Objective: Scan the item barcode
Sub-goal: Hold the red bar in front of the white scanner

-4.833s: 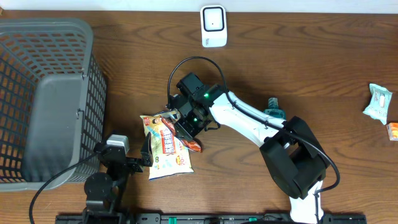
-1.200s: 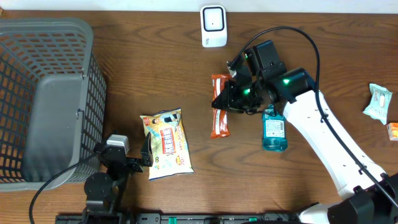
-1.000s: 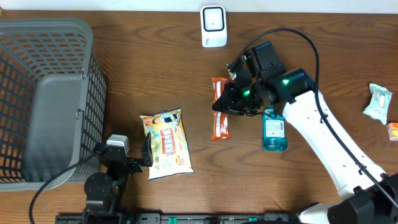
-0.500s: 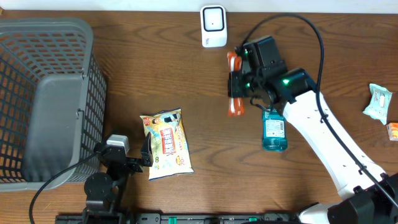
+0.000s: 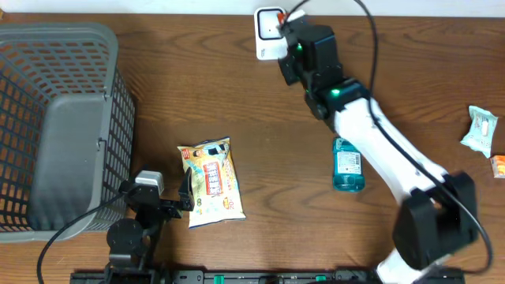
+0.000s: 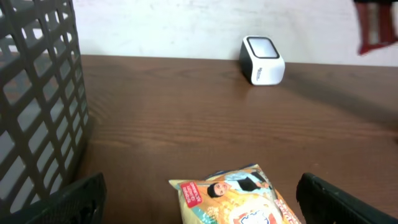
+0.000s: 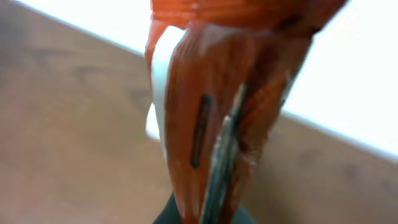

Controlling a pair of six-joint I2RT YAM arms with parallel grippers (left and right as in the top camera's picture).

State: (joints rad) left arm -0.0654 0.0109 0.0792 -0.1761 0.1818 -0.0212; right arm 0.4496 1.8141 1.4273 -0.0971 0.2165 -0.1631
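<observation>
The white barcode scanner (image 5: 268,35) stands at the table's far edge, and the left wrist view shows it (image 6: 262,59) too. My right gripper (image 5: 288,33) hovers right beside it, shut on an orange snack packet (image 7: 217,106) held upright. From overhead only a sliver of that packet (image 5: 281,13) shows. In the left wrist view the packet (image 6: 376,28) hangs blurred at the top right. My left gripper (image 6: 205,211) rests open at the near edge, its fingers left of and above a yellow snack bag (image 6: 239,199) without touching it.
A grey mesh basket (image 5: 55,118) fills the left side. The yellow snack bag (image 5: 211,183) lies front centre. A teal bottle (image 5: 348,164) lies under the right arm. A white-green packet (image 5: 479,130) and a small orange item (image 5: 498,166) sit at the right edge.
My right arm has carried the orange packet from the yellow bag across the table and up to the scanner, swinging left in the last half second. The left arm has not moved.
</observation>
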